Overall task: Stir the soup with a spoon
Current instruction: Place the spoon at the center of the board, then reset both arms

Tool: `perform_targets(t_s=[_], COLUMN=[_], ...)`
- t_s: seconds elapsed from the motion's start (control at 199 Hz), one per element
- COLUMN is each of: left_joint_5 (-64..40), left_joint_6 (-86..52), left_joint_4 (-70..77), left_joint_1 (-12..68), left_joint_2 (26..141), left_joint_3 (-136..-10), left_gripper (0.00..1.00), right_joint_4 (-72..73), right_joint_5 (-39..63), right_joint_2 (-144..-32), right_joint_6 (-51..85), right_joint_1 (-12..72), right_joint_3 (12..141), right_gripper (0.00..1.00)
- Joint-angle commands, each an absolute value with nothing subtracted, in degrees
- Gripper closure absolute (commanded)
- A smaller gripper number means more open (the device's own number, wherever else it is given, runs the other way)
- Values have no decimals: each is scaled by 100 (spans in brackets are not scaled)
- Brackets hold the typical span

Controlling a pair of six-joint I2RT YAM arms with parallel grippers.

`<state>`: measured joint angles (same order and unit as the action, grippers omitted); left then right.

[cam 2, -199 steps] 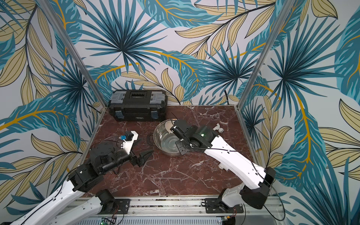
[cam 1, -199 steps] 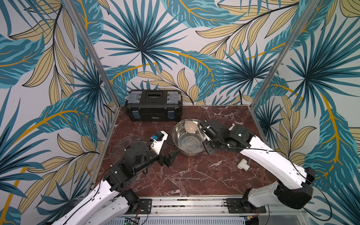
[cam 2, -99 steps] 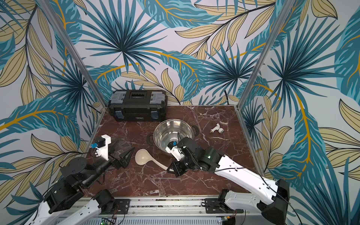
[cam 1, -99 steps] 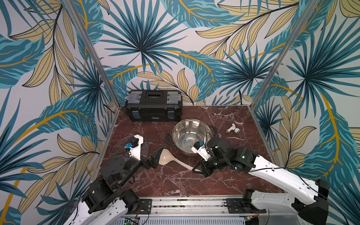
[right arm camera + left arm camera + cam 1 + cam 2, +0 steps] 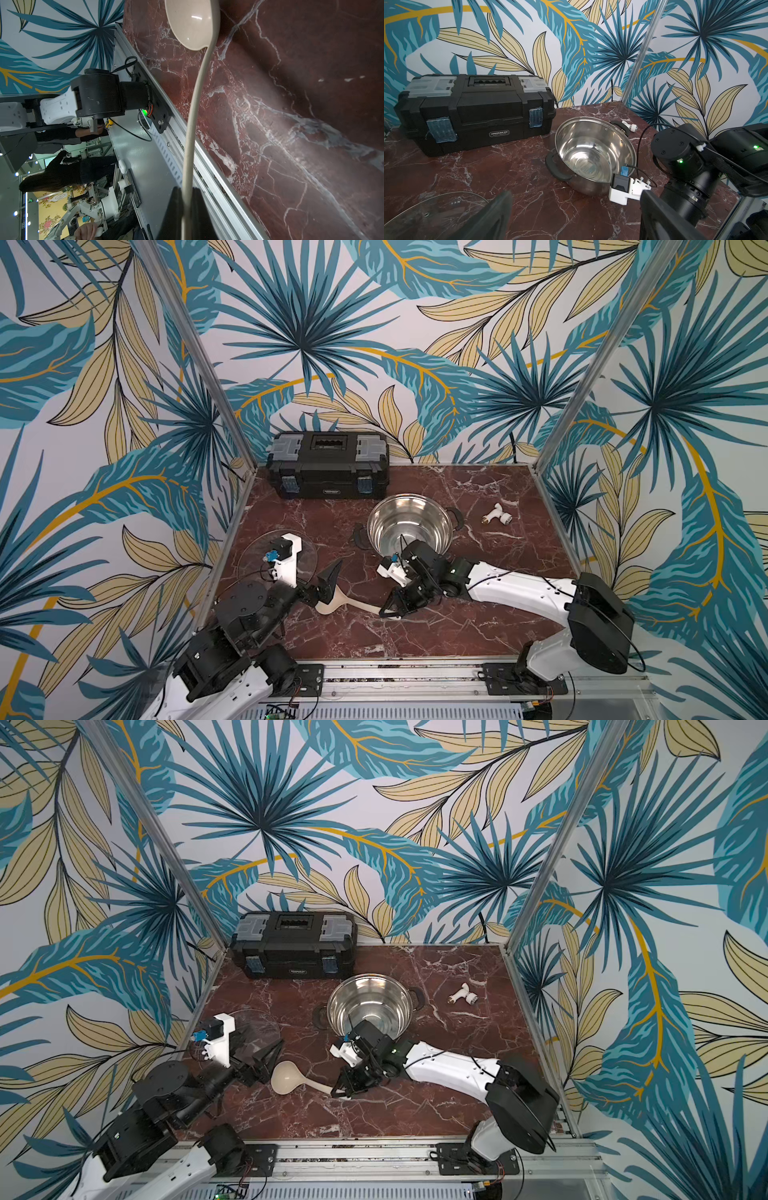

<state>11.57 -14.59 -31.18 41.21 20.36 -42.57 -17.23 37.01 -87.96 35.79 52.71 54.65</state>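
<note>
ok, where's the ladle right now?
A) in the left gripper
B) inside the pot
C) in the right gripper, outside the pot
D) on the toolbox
C: the right gripper is shut on the handle of the ladle, whose bowl sits well outside the empty pot.

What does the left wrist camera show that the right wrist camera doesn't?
Only the left wrist view: the pot, the black toolbox, the glass lid and the open left gripper. Only the right wrist view: the spoon, its handle pinched in the shut right gripper. Both: the marble table and the leaf wallpaper.
</note>
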Motion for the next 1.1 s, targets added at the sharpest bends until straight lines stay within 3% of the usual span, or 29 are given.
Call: perform_targets(t_s=[0.0, 0.04, 0.146, 0.271, 0.306, 0.412, 0.522, 0.648, 0.763, 0.914, 1.024, 1.099], left_joint_5=[1162, 1153, 1138, 1103, 1099, 1167, 1389, 1372, 1390, 2650, 2894, 2497], left_joint_6=[-1477, -1477, -1465, -1462, -1437, -1292, -993, -559, 0, 223, 895, 586], left_joint_4=[-3094, -3089, -3029, -2886, -2851, -2795, -2703, -2382, -2077, -1171, -42, 32], left_joint_1=[4140, 4138, 4140, 4134, 4132, 4135, 4137, 4140, 4137, 4115, 3664, 2751], left_joint_2=[2029, 2022, 2030, 2056, 2081, 2231, 2426, 2708, 2945, 3506, 3988, 4402], left_joint_3=[-4143, -4135, -4062, -3978, -3981, -4036, -4137, -4237, -4441, -4559, -4270, -4247], left_gripper=[0, 0, 0, 0, 0, 0, 0, 0, 0, 0, 0, 0], right_joint_4=[-1601, -1700, -2028, -2474, -2638, -3422, -3995, -3654, -2777, -901, -241, 362], right_joint_5=[3717, 3600, 3130, 2250, 1989, 900, -932, -2837, -3301, -3701, -3480, -3245], right_joint_2=[-8833, -8820, -8739, -8441, -8306, -7773, -6720, -5581, -5026, -4887, -5585, -5997], right_joint_6=[3433, 3364, 3159, 2961, 2900, 2667, 2587, 2104, 1781, 178, -28, -4], right_joint_1=[5276, 5246, 5082, 4836, 4772, 4692, 4694, 4694, 4692, 4641, 3583, 2751], right_joint_3=[5457, 5380, 5164, 4952, 4946, 5126, 5328, 5384, 5222, 4906, 5159, 5035], right_gripper=[93, 81, 38, 7, 3, 1, 0, 1, 0, 1, 1, 1])
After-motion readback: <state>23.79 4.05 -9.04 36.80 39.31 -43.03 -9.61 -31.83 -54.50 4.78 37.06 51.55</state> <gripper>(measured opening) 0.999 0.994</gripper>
